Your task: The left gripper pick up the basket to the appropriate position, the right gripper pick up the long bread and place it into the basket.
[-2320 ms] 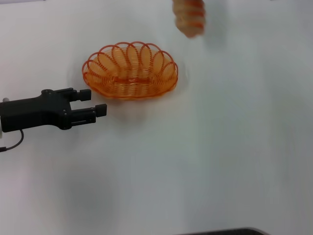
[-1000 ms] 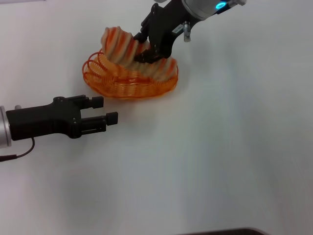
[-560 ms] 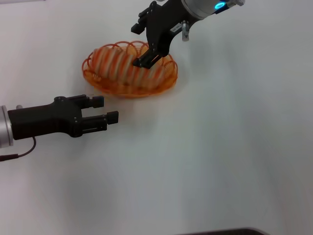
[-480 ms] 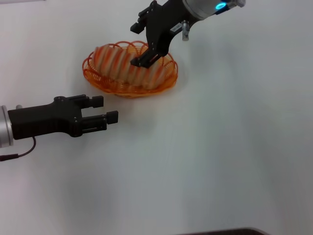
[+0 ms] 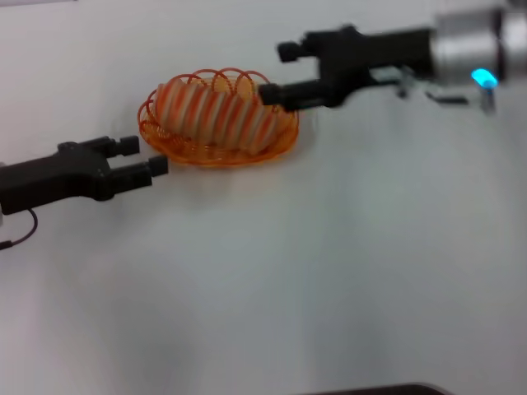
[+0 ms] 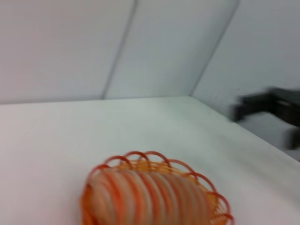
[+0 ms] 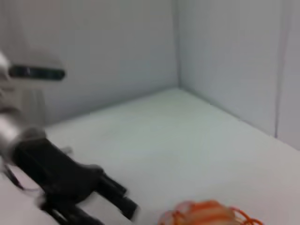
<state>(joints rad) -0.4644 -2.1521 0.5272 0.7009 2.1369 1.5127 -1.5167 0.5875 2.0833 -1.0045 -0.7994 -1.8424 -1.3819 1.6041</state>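
Observation:
The orange wire basket [image 5: 206,155] stands on the white table at the upper left. The long bread [image 5: 216,115] lies inside it, lengthwise. My left gripper [image 5: 145,157] is open and empty, just beside the basket's left near edge. My right gripper [image 5: 278,74] is open and empty, beside the basket's right far rim and off the bread. The left wrist view shows the basket's rim [image 6: 140,155], the bread [image 6: 140,199] and the right gripper [image 6: 269,107] farther off. The right wrist view shows the left gripper [image 7: 123,198] and the basket [image 7: 211,213].
The white table [image 5: 346,263] stretches bare to the front and right. Pale walls stand behind the table in the wrist views. A dark edge [image 5: 370,389] shows at the bottom of the head view.
The right gripper lowered the bread into the basket, let go and pulled back to the right. The left gripper moved left and toward the basket's edge.

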